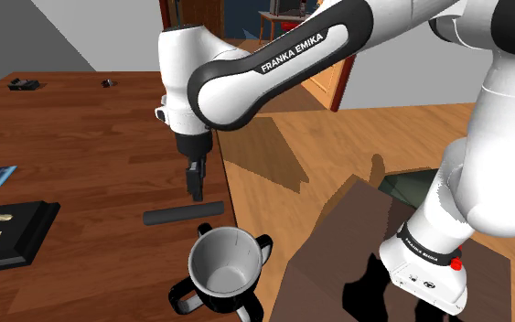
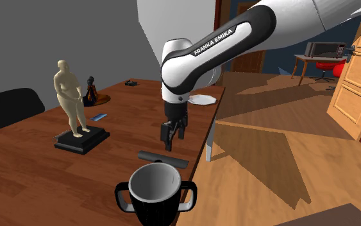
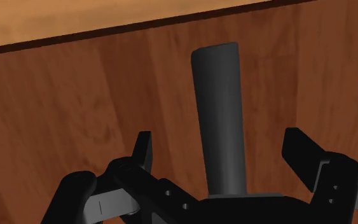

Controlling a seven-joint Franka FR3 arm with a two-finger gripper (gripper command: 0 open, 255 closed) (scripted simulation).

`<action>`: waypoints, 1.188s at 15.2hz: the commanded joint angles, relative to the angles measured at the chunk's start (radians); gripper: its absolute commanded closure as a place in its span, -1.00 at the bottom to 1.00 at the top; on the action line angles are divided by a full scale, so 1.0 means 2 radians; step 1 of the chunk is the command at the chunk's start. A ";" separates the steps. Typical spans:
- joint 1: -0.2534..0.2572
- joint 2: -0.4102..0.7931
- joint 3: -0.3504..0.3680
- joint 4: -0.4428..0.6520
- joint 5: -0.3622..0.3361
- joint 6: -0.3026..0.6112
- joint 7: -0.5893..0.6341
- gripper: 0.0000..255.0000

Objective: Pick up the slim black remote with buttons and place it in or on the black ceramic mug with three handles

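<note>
Remote (image 1: 182,215): dark grey slim bar, lying flat on the table (image 1: 91,165) near its right edge, between the gripper and the mug.
Remote axis: in the shoulder view its long axis runs left to right, with the right end pointing at the table edge.
Gripper (image 1: 195,192): points down, just above the remote, apart from it.
Wrist view: the gripper (image 3: 220,147) is spread wide. The remote (image 3: 219,121) runs lengthwise through the gap, and neither finger touches it.
Mug (image 1: 225,265): black with a pale inside, upright, just nearer than the remote.
Second exterior view: shows the gripper (image 2: 170,142), remote (image 2: 163,158) and mug (image 2: 153,215), plus a whole pale statue (image 2: 70,96) at left and a white plate (image 2: 201,99) far off.
Shoulder view: adds the brown stand (image 1: 337,256) at right.
</note>
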State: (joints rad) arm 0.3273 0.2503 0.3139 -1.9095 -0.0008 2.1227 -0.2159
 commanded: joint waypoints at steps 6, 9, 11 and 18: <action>0.017 0.048 0.005 0.016 -0.019 0.028 -0.002 -1.00; 0.019 0.061 0.004 0.007 -0.024 0.048 0.000 -1.00; 0.019 0.060 0.004 0.007 -0.024 0.048 0.000 -1.00; 0.019 0.060 0.004 0.007 -0.024 0.048 0.000 1.00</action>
State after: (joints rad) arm 0.3658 0.3713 0.3212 -1.8947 -0.0481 2.2187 -0.2151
